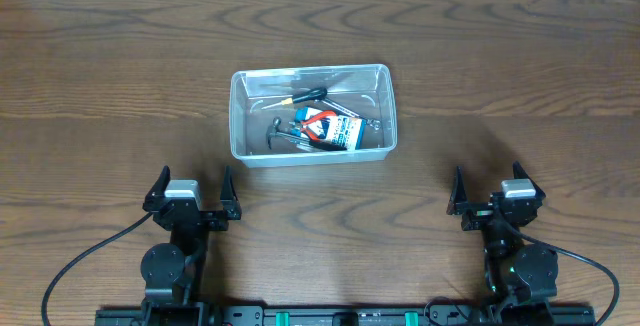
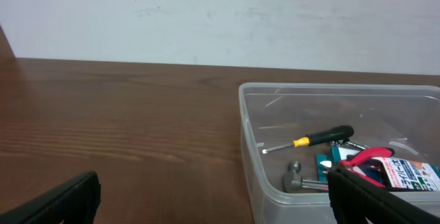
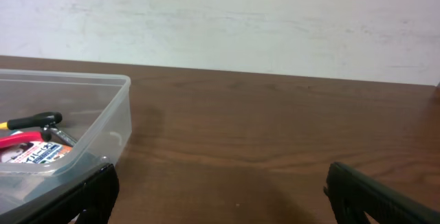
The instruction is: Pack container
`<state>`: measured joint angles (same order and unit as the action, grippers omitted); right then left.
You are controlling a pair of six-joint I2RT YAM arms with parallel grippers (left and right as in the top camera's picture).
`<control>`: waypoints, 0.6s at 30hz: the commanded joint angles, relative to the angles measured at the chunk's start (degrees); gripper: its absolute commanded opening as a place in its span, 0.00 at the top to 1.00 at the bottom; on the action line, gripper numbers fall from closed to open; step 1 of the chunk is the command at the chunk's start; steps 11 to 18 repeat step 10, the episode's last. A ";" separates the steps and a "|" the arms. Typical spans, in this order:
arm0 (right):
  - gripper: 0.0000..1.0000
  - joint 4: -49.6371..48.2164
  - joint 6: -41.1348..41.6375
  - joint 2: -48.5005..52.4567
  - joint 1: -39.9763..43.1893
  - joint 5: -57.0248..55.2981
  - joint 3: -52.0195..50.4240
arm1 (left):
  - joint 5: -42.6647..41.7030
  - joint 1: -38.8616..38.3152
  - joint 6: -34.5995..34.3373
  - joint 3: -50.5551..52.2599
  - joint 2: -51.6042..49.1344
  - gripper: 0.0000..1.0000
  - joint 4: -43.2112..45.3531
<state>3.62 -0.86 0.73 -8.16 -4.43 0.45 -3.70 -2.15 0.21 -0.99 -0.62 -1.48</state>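
Where: the container (image 1: pixel 236 116) is sitting in the middle of the desk (image 1: pixel 100 86), in front of both arms.
Packing: a screwdriver (image 1: pixel 305 94), pliers (image 1: pixel 320 124) and a packet (image 1: pixel 347 132) are lying inside. I am seeing nothing waiting outside, so it is looking about done.
Pointing: its open top is facing up and its long side is running left to right.
Left arm: the left end effector (image 1: pixel 193 176) is standing apart, holding nothing.
Right arm: the right end effector (image 1: pixel 490 180) is standing apart too, also holding nothing.

One container (image 1: pixel 250 136), one screwdriver (image 1: pixel 308 94), one hammer (image 1: pixel 285 138), one pliers (image 1: pixel 320 121), one packet (image 1: pixel 346 133), one silver tool (five things inside), two grippers (image 1: pixel 194 184) (image 1: pixel 487 181)
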 commanded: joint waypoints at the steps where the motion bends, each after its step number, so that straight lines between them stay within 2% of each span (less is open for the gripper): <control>1: 0.01 0.26 0.15 -0.42 -0.48 0.39 -0.09 | -1.46 -0.24 -0.28 0.74 0.39 0.02 -2.29; 18: 0.01 0.26 0.15 -0.42 -0.48 0.37 -0.09 | -1.46 -0.24 -0.28 0.74 0.39 0.02 -2.29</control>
